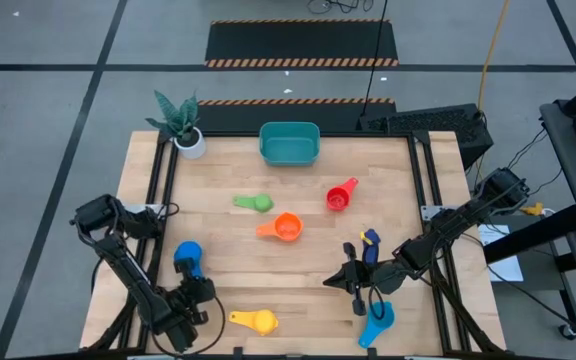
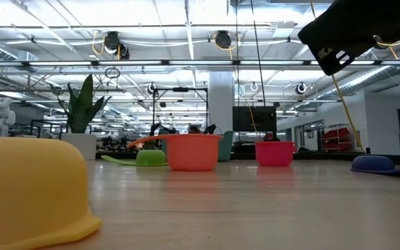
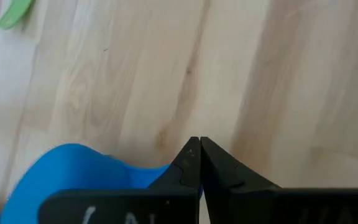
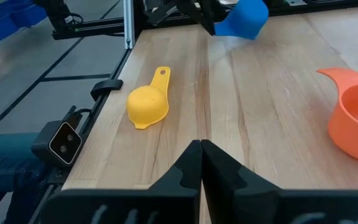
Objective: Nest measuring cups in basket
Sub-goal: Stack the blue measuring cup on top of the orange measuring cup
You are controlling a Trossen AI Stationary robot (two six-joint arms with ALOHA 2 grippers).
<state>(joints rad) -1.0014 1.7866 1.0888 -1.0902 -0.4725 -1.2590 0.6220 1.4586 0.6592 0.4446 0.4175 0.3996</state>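
high view: teal basket [image 1: 289, 144] at the table's far edge, nothing visible in it, well apart from both grippers. left gripper [image 1: 190, 297] near the front left corner, blue cup [image 1: 187, 254] just beyond its fingers, yellow cup [image 1: 255, 320] just beside it. right gripper [image 1: 351, 281] front right, navy cup [image 1: 370, 240] just beside it, light blue cup [image 1: 376, 324] near the front edge by it. green cup [image 1: 254, 202], orange cup [image 1: 282, 228] and red cup [image 1: 341, 196] mid-table, between the grippers and the basket.

low view: yellow cup [image 2: 30, 191] upside down up close, orange cup [image 2: 190, 151], green cup [image 2: 148, 157] and red cup [image 2: 275, 153] further back. an arm overhead at upper right, can't tell which.

left wrist view: fingers [image 3: 188, 163] clenched, tips touching, the blue cup's handle between them. blue cup [image 3: 73, 171] right beside the fingers.

right wrist view: fingers [image 4: 189, 164] clenched, empty. yellow cup [image 4: 148, 102] ahead of the tips, dome up; orange cup [image 4: 357, 112] off to one side; blue cup [image 4: 244, 17] far ahead by the left arm.
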